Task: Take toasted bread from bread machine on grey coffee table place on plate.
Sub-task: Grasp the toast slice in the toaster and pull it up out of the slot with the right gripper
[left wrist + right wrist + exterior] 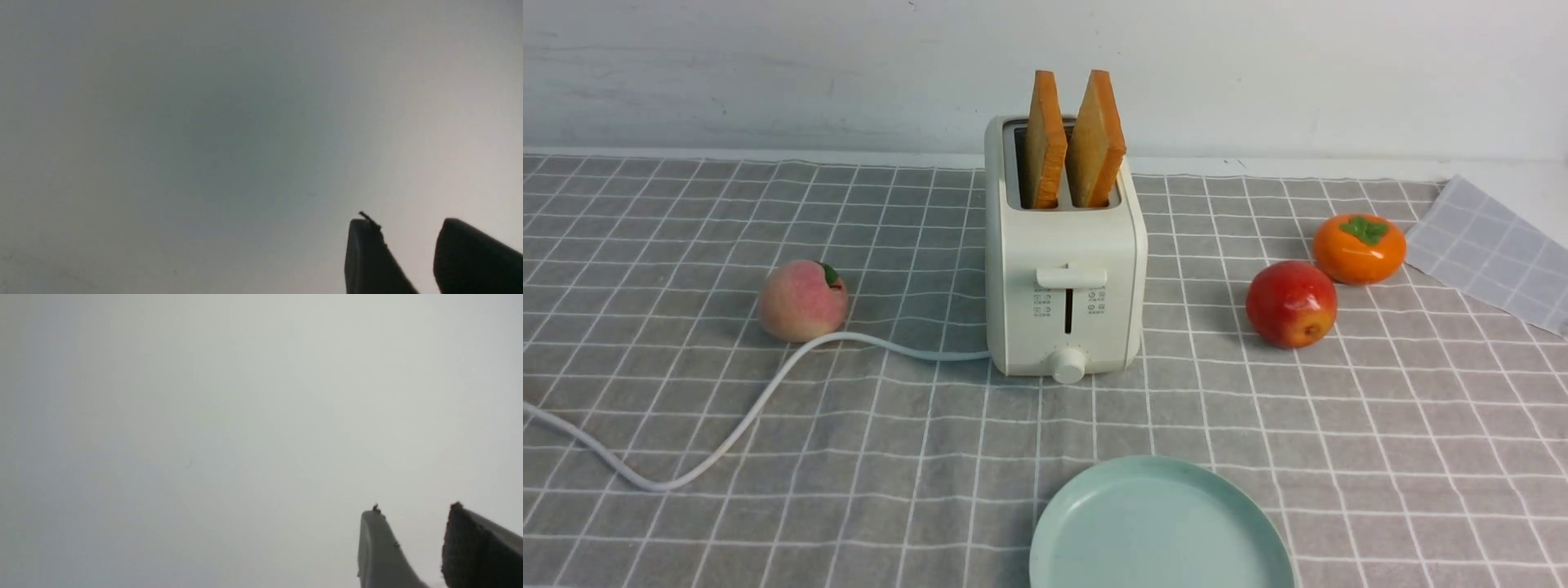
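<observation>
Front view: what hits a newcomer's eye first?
The white toaster at centre, with two toast slices standing tall out of its slots. Then the mint plate at the near edge, empty, and the bright fruit: a peach left of the toaster, an apple and a persimmon right.

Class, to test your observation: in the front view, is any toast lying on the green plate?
No, both toast slices stand in the toaster, none on the plate.

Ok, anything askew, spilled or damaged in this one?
Nothing spilled or damaged. The right bread slice leans sideways in the bread machine, away from the straighter left slice, and a corner of the checked cloth lies folded over, paler side up, at the far right of the grey coffee table.
</observation>
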`<move>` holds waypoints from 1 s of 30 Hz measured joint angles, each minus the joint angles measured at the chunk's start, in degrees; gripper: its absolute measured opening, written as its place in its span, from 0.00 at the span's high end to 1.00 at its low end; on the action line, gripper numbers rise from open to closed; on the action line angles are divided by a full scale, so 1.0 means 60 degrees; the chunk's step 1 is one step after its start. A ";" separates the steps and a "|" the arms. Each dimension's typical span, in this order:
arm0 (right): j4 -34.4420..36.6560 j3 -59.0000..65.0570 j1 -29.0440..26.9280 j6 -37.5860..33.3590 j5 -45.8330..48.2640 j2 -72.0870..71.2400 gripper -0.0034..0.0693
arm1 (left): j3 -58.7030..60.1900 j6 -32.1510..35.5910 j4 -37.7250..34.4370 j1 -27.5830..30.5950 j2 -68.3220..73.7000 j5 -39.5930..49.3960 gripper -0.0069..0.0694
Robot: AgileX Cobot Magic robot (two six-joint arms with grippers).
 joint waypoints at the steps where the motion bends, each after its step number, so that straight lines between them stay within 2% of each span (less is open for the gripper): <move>1: -0.0191 -0.0415 0.0000 -0.0009 0.0538 0.0565 0.62 | -0.0272 0.0000 0.0035 0.0000 0.0338 0.0521 0.60; 6: -0.0733 -0.1221 0.0000 -0.0006 0.2414 0.2691 0.62 | -0.1017 0.0037 0.0087 0.0000 0.2023 0.4668 0.60; 11: 0.0194 -0.1527 0.0460 -0.0487 0.3809 0.4533 0.62 | -0.1017 0.0253 -0.0067 0.0000 0.2607 0.7270 0.60; 16: 0.1468 -0.3120 0.1325 -0.1905 0.5156 0.6699 0.62 | -0.1132 0.0499 -0.0951 0.0000 0.2588 0.7676 0.60; 19: 0.1952 -0.4864 0.2109 -0.2741 0.5309 0.8141 0.62 | -0.1244 0.1183 -0.1784 0.0000 0.2449 0.7680 0.60; 24: 0.1924 -0.7651 0.3308 -0.3377 0.5292 1.0493 0.61 | -0.1295 0.2696 -0.3140 0.0000 0.2336 0.7851 0.60; 30: 0.1466 -1.0340 0.3638 -0.3289 0.5311 1.2748 0.60 | -0.1295 0.3466 -0.3912 0.0000 0.2328 0.8155 0.60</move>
